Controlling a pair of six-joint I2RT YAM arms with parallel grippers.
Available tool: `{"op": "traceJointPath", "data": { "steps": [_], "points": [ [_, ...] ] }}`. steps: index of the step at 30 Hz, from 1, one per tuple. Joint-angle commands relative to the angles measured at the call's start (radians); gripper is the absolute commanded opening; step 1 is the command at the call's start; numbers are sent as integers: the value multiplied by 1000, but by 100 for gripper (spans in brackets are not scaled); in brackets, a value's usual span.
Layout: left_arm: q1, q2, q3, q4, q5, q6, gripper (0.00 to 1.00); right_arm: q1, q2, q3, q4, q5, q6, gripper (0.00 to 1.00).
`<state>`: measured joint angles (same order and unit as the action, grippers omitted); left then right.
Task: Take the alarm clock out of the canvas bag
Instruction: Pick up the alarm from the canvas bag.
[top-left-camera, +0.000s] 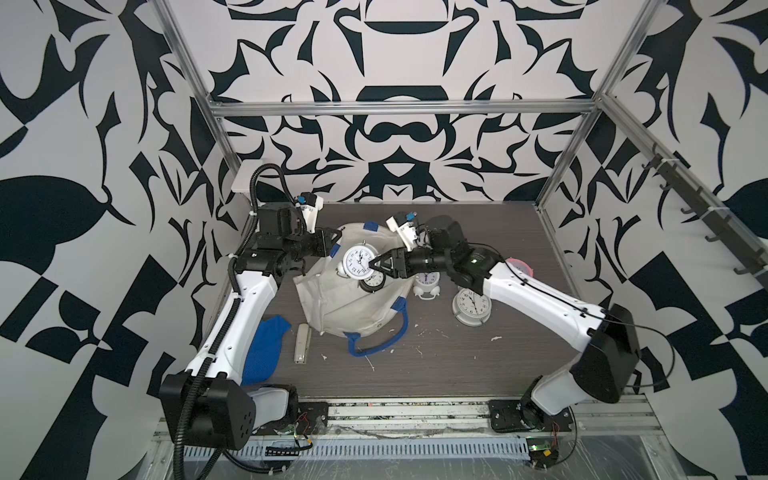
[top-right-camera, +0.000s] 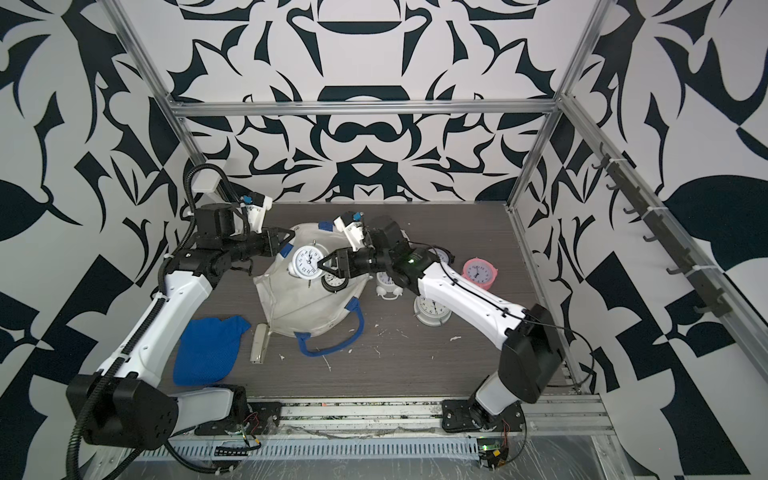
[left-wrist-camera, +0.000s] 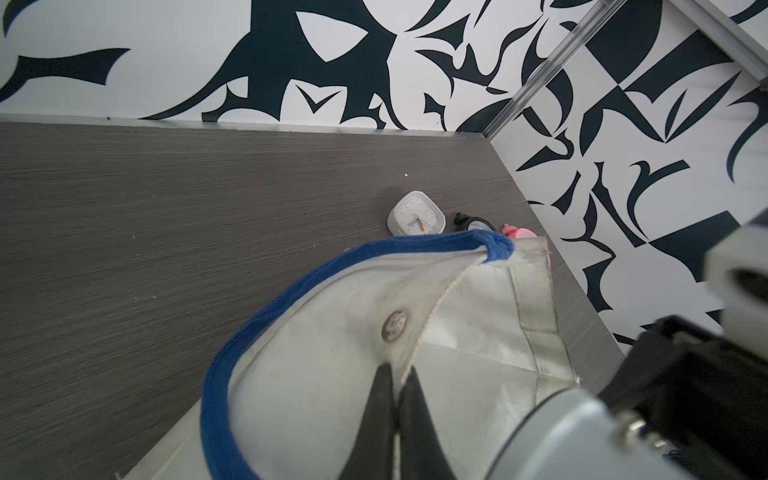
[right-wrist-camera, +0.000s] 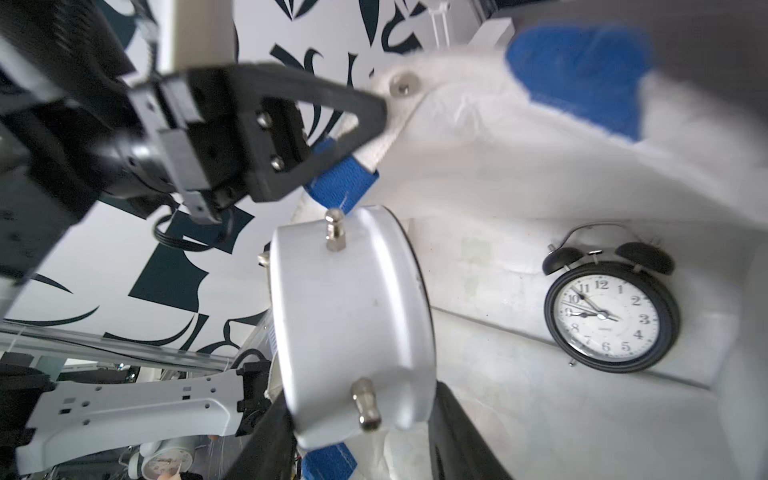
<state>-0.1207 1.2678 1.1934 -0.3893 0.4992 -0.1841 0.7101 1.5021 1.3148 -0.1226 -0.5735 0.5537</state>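
The off-white canvas bag lies on the dark table with its mouth facing up. My left gripper is shut on the bag's rim just below a metal snap, holding that edge up. My right gripper is shut on a white alarm clock, gripping its round body above the bag's mouth. A black twin-bell clock lies inside the bag, just below the held clock.
A white twin-bell clock, a round white clock and a pink clock stand right of the bag under the right arm. A blue cloth and a beige stapler-like bar lie front left. The bag's blue handle loops forward.
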Motion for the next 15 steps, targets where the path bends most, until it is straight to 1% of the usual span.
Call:
{"op": "traceJointPath", "data": {
  "steps": [1, 8, 15],
  "points": [
    [10, -6, 41, -19, -29, 5, 0, -45, -102, -4, 4, -31, 23, 37],
    [31, -17, 49, -41, -122, -10, 0, -147, -246, -78, -85, -65, 79, 37],
    [54, -33, 38, -28, -145, -24, 0, -257, -397, -169, -168, -109, 135, 37]
  ]
}}
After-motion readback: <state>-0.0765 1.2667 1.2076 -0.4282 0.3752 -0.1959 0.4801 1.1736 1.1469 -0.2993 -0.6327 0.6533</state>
